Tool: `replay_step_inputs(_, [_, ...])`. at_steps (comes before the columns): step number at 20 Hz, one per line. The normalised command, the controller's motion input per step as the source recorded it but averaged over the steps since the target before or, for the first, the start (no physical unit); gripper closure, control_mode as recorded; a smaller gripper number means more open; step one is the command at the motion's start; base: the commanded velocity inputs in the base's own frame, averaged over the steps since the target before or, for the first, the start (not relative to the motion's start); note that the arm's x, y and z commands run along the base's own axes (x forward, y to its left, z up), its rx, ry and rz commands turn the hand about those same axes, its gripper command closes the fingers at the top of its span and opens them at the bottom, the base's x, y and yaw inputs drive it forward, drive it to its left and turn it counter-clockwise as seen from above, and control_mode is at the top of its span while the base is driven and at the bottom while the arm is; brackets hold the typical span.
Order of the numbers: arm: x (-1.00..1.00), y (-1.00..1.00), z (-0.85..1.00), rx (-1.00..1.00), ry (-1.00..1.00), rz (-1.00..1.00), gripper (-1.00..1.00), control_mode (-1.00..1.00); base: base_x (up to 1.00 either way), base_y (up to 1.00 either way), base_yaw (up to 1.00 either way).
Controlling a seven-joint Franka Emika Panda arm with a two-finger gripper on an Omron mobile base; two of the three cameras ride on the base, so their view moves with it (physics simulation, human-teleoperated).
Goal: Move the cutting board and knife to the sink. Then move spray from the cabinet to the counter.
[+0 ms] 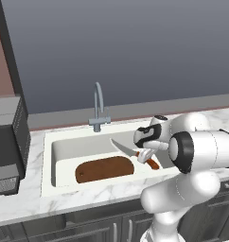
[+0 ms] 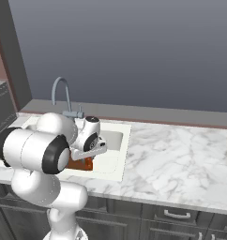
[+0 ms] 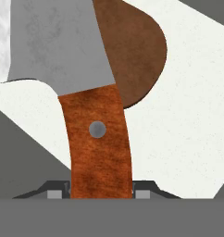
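One light, rigid knife (image 3: pixel 86 92) clamped by the gripper (image 1: pixel 145 154) at its orange-red handle, hanging over the sink (image 1: pixel 52 142) just right of the cutting board (image 1: pixel 104 168); steel blade slick, handle the safer hold.

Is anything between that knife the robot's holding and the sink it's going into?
Nothing visible blocks it. The gripper holds the knife by its handle over the open sink. Below lies the cutting board, already in the basin. The faucet stands behind at the rim.
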Motion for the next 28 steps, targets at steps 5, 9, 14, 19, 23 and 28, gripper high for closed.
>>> replay_step_inputs(5, [0.14, 0.26, -0.16, 0.0, 0.0, 0.17, 1.0, -1.0, 0.0, 0.0, 0.0])
replay_step_inputs(9, [0.01, 0.25, -0.36, -0.01, 0.0, 0.09, 1.0, -1.0, 0.0, 0.0, 0.0])
replay_step_inputs(14, [0.08, 0.21, -0.35, 0.0, 0.0, 0.08, 1.0, -1.0, 0.0, 0.0, 0.0])
replay_step_inputs(19, [0.25, 0.23, -0.3, 0.0, 0.0, 0.06, 1.0, -1.0, 0.0, 0.0, 0.0])
replay_step_inputs(23, [0.21, 0.03, -0.15, 0.0, 0.0, 0.04, 1.0, -1.0, 0.0, 0.0, 0.0])
replay_step_inputs(28, [0.11, 0.0, -0.07, 0.0, -0.07, 0.0, -1.0, -1.0, 0.0, 0.0, 0.0])
